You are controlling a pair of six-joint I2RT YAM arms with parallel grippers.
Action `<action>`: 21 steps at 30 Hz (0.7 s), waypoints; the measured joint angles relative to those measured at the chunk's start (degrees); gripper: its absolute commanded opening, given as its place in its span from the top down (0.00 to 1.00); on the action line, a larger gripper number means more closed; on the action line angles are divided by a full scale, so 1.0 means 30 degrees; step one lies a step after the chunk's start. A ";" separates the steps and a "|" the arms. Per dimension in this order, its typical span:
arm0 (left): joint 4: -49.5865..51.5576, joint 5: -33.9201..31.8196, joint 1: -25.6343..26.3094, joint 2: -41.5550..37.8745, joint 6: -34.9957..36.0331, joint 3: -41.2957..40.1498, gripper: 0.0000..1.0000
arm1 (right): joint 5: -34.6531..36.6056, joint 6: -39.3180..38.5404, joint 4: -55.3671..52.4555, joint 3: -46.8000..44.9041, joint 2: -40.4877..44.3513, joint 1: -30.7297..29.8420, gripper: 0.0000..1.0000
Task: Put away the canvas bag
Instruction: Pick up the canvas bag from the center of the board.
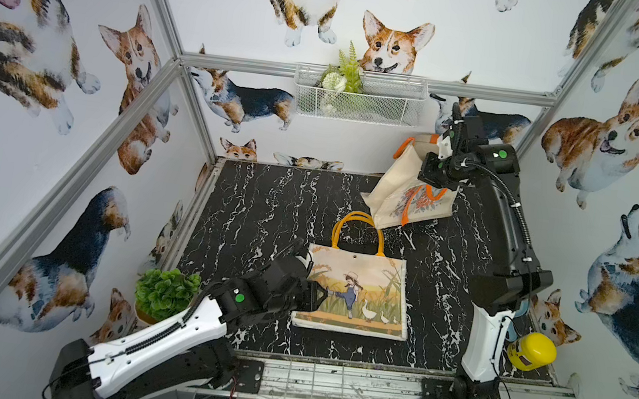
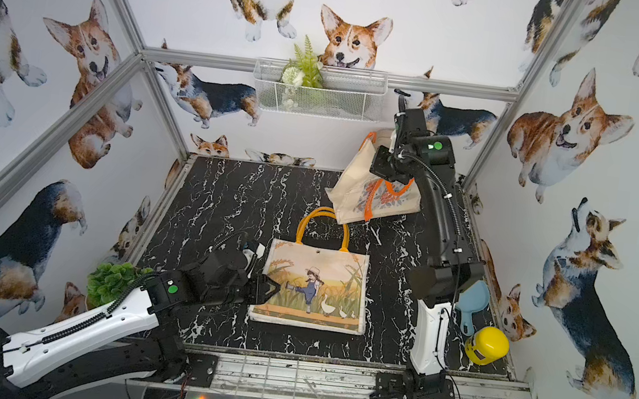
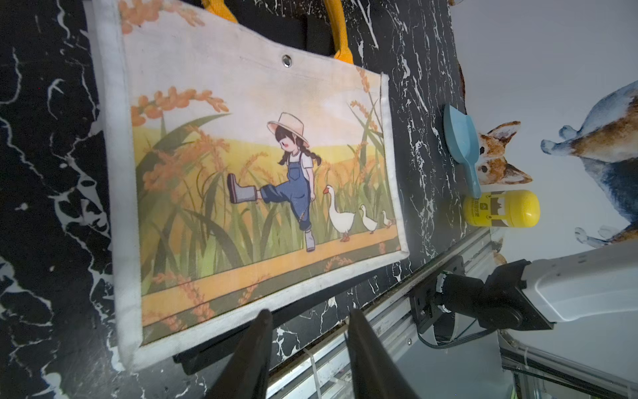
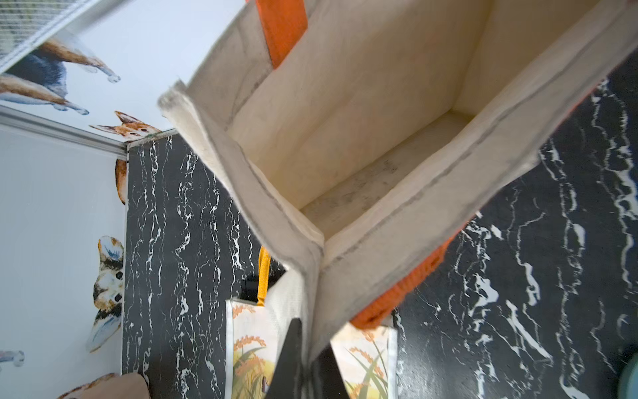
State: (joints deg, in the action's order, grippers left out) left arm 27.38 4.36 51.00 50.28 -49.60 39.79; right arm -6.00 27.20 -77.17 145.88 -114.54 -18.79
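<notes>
The right claw point(image 4: 312, 336) is closed on the top hem of the orange-handled canvas bag point(image 1: 398, 190), its dark fingers point(image 4: 289, 366) pinching the cream fabric between them. The bag hangs from that claw, tilted with its mouth open, over the far right part of the black marble worktop point(image 1: 266, 210). I cannot tell whether its lowest corner touches the surface. Looking down from the claw, the inside shows cream cloth walls and a slightly soiled floor. Up on the back wall, off to this claw's left, hangs a white wire basket point(image 1: 385, 104) holding artificial greenery. The left claw point(image 3: 309, 312) is partly open with nothing between its fingers. It hovers well above the worktop with its tips at the left edge of the yellow-handled canvas bag point(image 3: 259, 172). That bag lies flat just ahead of it, its print of a girl and geese facing up and its handles pointing toward the back. Beyond that bag from the left claw, against the right wall, lie a blue scoop point(image 3: 461, 138) and a yellow container point(image 3: 500, 209). Behind the left claw, beside its arm, stands a small potted plant point(image 1: 165, 291).
</notes>
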 measured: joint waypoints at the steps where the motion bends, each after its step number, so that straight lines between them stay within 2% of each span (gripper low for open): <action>1: 0.0131 0.0007 0.0000 0.0015 0.0102 0.0160 0.60 | 0.0146 -0.0102 -0.0138 -0.0466 0.0729 -0.0153 1.00; 10: 0.0648 -0.0255 -0.0015 -0.1239 0.0328 -0.0204 0.59 | 0.0918 -0.1137 -0.1668 -0.3563 0.6360 -0.1588 1.00; 14: 0.0641 -0.0364 -0.0029 -0.1253 0.0401 -0.0262 0.55 | 0.0925 -0.1260 -0.2331 -0.6164 0.8743 -0.2725 1.00; 21: 0.0758 -0.0364 -0.0029 -0.1486 0.0627 -0.0029 0.54 | 0.0838 -0.0933 -0.2215 -1.1009 1.2218 -0.4393 1.00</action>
State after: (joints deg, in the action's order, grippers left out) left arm 29.65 3.27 50.92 45.82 -47.72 39.70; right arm -3.49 24.40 -83.81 112.86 -77.89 -31.97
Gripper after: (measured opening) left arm 0.456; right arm 0.067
